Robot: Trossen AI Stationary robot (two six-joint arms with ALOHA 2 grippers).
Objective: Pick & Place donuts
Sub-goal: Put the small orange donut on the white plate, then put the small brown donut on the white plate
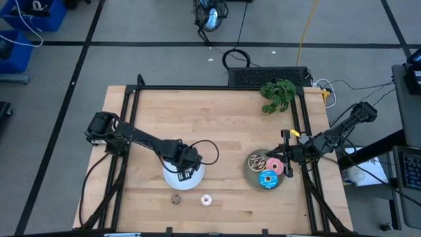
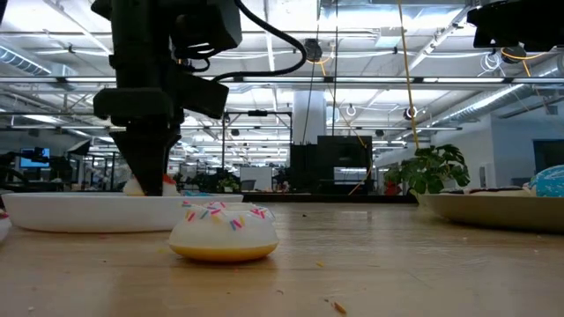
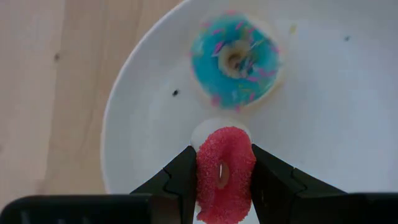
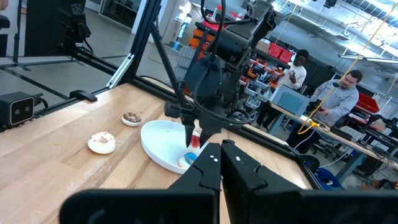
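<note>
My left gripper [image 1: 185, 172] hangs over the round white plate [image 1: 172, 178], shut on the tiny red donut [image 3: 224, 175]. The tiny blue donut [image 3: 235, 59] lies flat on that plate. The tiny brown donut [image 1: 175, 198] and the tiny white-pink donut [image 1: 206, 200] lie on the wood near the table's near edge. The grey plate [image 1: 252, 178] carries the chocolate donut [image 1: 256, 161], the pink donut [image 1: 274, 165] and the blue donut [image 1: 268, 178]. My right gripper [image 1: 287, 157] waits, shut, at the grey plate's right rim. My left gripper pinches the tiny red donut by its outer rim [image 3: 202, 177], one finger on each side of the ring. The fingers [image 2: 150, 172] come from above, pointing down. The donut stands on edge, low over the white plate [image 3: 348, 124]; whether its lower edge touches the plate, I cannot tell.
A green toy plant [image 1: 278, 93] lies at the table's far right corner. A black frame [image 1: 217, 87] runs along the table's edges. Bare wood spreads across the middle and far left. People stand in the room beyond the table [image 4: 345, 93].
</note>
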